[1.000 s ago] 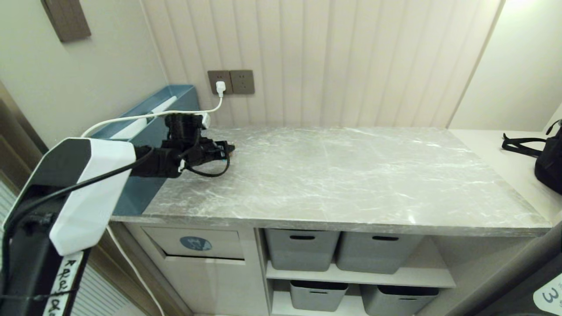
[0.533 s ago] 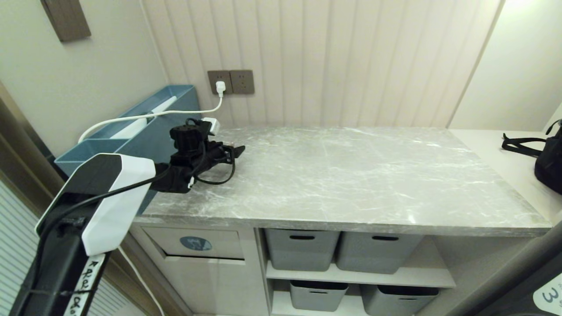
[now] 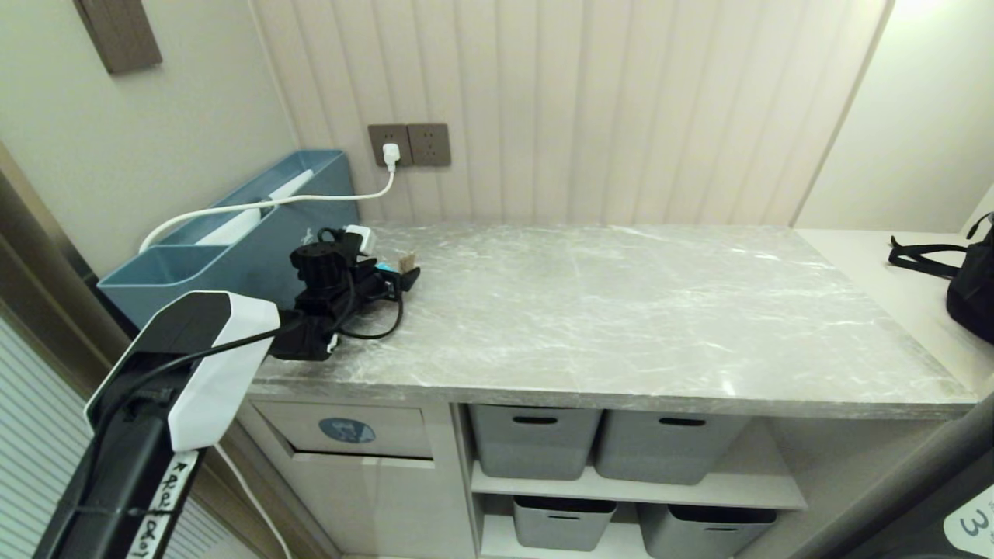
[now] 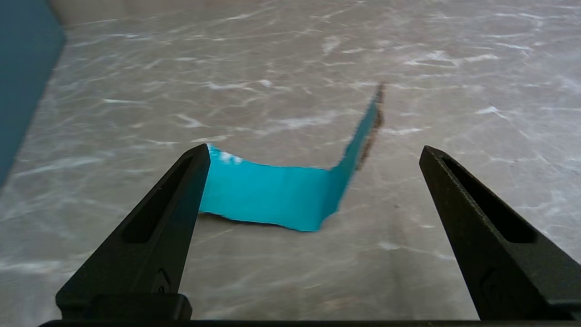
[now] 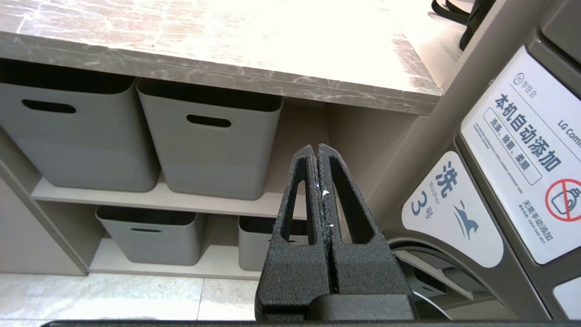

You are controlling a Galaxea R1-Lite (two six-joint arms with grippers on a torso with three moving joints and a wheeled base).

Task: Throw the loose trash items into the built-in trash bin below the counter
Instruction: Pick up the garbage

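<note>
**Left pincer open over the turquoise scrap; the grab comes next**

Since a second ago your left arm has drawn back toward the near-left corner of the counter (image 3: 621, 310), and its pincer has spread its fingers wide; nothing else on the slab has shifted.

Head view: your left gripper (image 3: 400, 277) sits low over the counter's back-left corner, just beside the teal box (image 3: 256, 233). At its tip you can make out a turquoise bit (image 3: 386, 268) and a brown bit, the two sides of one folded scrap (image 3: 404, 262). The built-in trash bin (image 3: 346, 430), with its blue oval sticker, is below and toward you from the pincer, under the counter edge. Grey baskets (image 3: 536, 450) fill the shelves off to the pincer's right. Your right arm does not show here.

Left wrist view: here you get what the head view cannot give you. The left gripper (image 4: 313, 154) stands wide open and empty, and the turquoise scrap (image 4: 281, 195) lies flat on the marble between the fingers, touching one of them, with one end curled up. I judge this to be the reach step: you need to settle lower and close on the raised fold, since the flat part offers little to pinch.

Right wrist view: your right gripper (image 5: 317, 152) is pressed shut on nothing, parked below counter height facing the baskets (image 5: 213, 136), beside a washing machine panel (image 5: 522, 150).
</note>
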